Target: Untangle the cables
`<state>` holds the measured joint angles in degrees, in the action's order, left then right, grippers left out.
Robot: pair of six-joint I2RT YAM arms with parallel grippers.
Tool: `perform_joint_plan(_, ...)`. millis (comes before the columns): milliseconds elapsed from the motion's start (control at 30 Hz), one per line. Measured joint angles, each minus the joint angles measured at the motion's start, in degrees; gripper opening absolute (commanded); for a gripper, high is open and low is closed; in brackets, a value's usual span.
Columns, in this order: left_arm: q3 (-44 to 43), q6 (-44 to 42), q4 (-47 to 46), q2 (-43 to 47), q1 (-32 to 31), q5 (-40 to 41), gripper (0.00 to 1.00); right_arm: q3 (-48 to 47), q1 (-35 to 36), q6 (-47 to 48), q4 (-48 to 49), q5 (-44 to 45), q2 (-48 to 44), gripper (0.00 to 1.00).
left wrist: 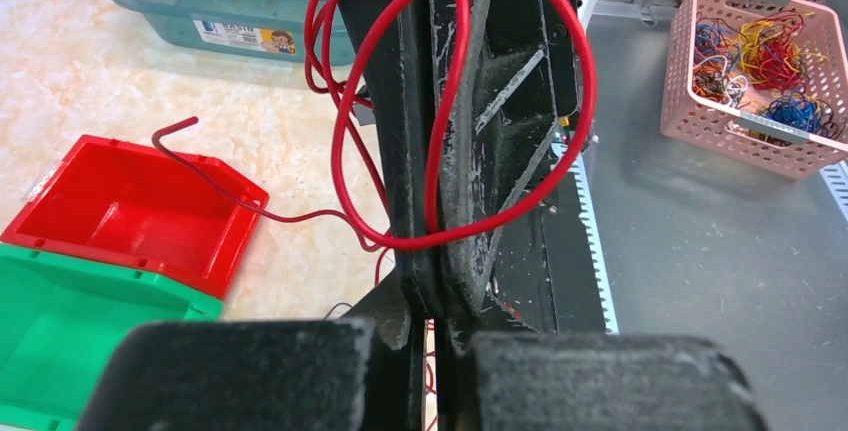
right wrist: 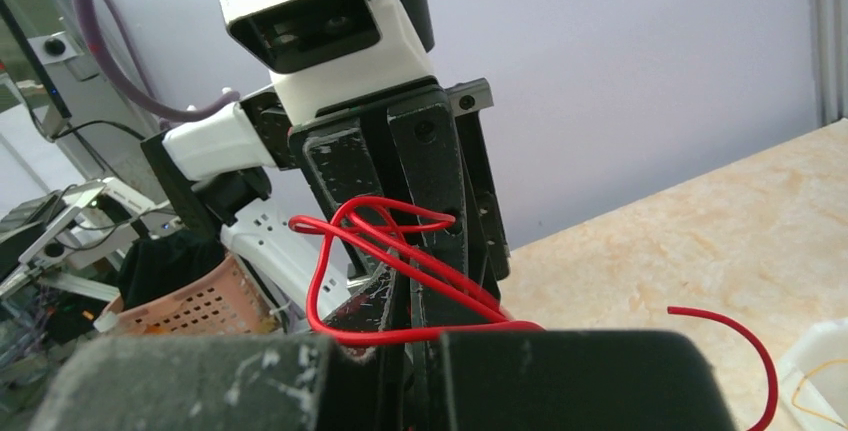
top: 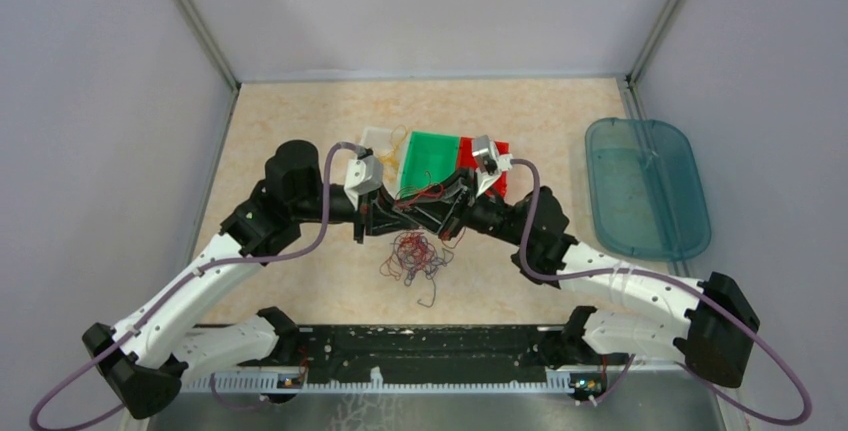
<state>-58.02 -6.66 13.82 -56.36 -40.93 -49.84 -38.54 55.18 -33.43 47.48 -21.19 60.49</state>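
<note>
A loose tangle of red and dark cables (top: 412, 256) lies on the table below both grippers. My left gripper (top: 408, 213) and right gripper (top: 432, 211) meet tip to tip well above it. In the left wrist view the left gripper (left wrist: 437, 296) is shut, and a red cable (left wrist: 455, 236) loops round the opposing fingers beyond its tips. In the right wrist view the right gripper (right wrist: 440, 296) is shut on the same red cable (right wrist: 345, 231), which loops out of its tips. A free end (right wrist: 745, 336) curls over the table. The exact pinch points are hidden.
A white bin (top: 380, 143), a green bin (top: 432, 161) and a red bin (left wrist: 130, 206) stand in a row behind the grippers. A teal tray (top: 645, 186) lies at the right. A pink basket (left wrist: 700, 51) of coloured wires sits beyond the table's near edge.
</note>
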Motion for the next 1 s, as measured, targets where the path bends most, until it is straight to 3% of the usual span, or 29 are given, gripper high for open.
perform_joint_plan(167, 0.7, -0.04, -1.31, 0.92, 0.2, 1.55, 0.0, -1.51, 0.33, -1.01, -0.22, -1.6, 0.81, 0.55)
perform_joint_plan(267, 1.2, -0.44, -1.81, 1.33, 0.39, 4.09, 0.0, -2.12, 0.66, -1.25, -0.2, -4.15, 0.68, 0.71)
perform_joint_plan(500, 1.33, -1.16, -3.61, 2.08, 1.51, 7.08, 0.0, -1.9, 0.63, 0.31, -3.45, -5.51, -2.29, 0.74)
perform_joint_plan(733, -0.74, -2.91, -5.84, 3.91, 4.61, 9.79, 0.0, 0.22, 0.96, 4.07, -18.6, -4.24, -13.46, 0.74)
perform_joint_plan(867, -2.19, -3.56, -5.97, 5.51, 4.61, 10.32, 0.0, 2.58, 0.83, 5.31, -22.1, -2.19, -17.86, 0.7)
perform_joint_plan(1000, -3.37, -3.15, -5.86, 5.6, 4.61, 9.22, 0.0, 3.28, 0.63, 5.44, -22.6, -0.07, -15.89, 0.66)
